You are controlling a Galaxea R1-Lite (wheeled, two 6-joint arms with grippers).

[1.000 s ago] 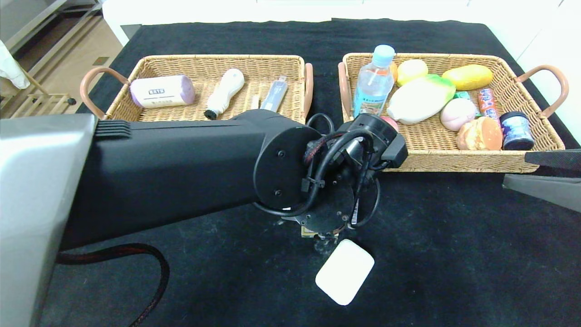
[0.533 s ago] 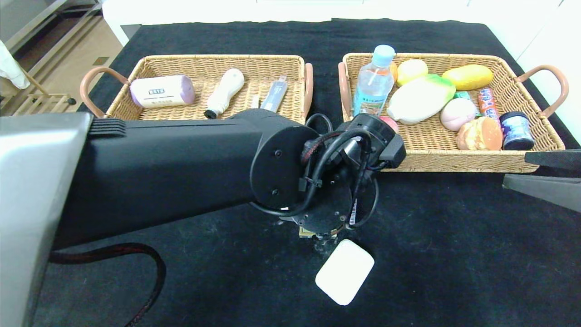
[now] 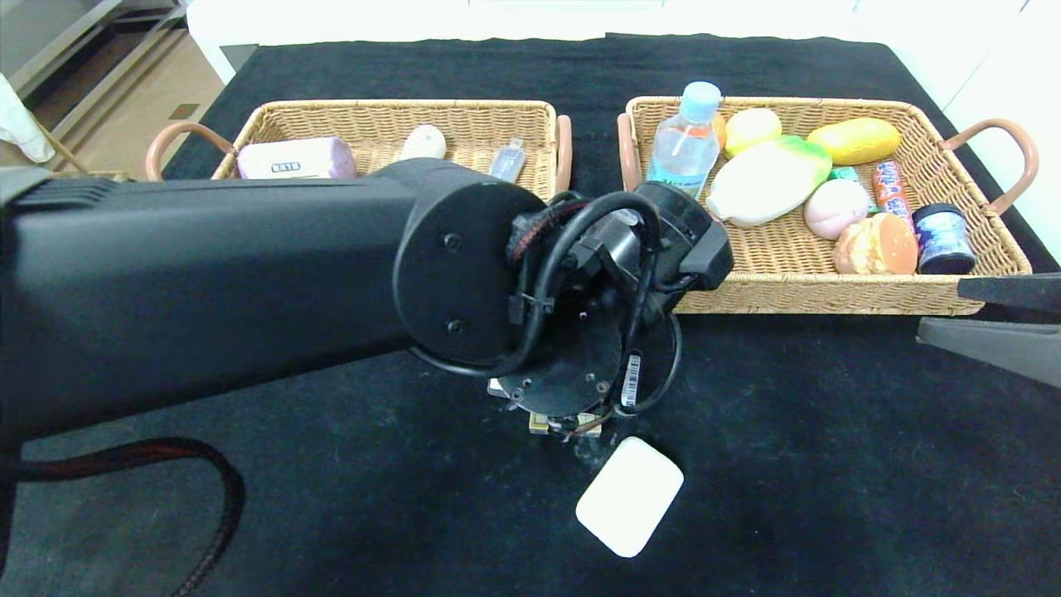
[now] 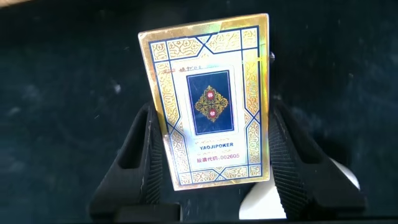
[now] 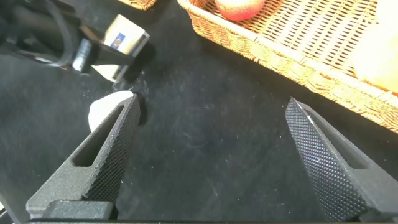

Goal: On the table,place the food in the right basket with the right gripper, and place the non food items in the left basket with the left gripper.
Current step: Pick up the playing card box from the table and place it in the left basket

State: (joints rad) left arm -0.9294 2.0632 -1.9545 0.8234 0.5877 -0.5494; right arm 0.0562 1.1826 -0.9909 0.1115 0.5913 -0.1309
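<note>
My left gripper (image 3: pixel 572 427) points down over the table (image 3: pixel 829 431), mostly hidden under its own wrist. It is shut on the gold-edged card box (image 4: pixel 211 106), which sits between both fingers; an edge of the box shows in the head view (image 3: pixel 539 425). The white pad (image 3: pixel 630 496) lies on the cloth just in front of it. My right gripper (image 5: pixel 212 109) is open and empty, low at the right edge (image 3: pixel 941 308). The water bottle (image 3: pixel 685 145) and pink bun (image 3: pixel 835 207) are in the right basket (image 3: pixel 829 294). The peach (image 5: pixel 239 6) lies at its near left corner.
The left basket (image 3: pixel 398 112) holds the white brush bottle (image 3: pixel 423 141), a lilac-white cylinder (image 3: pixel 294 159) and a small clear bottle (image 3: pixel 507 159), partly behind my left arm. The right basket also holds yellow fruit, a burger bun and a dark jar (image 3: pixel 942 239).
My left arm has risen and swung a little left with the card box held in it, now covering more of the left basket. The white pad and right gripper have not moved.
</note>
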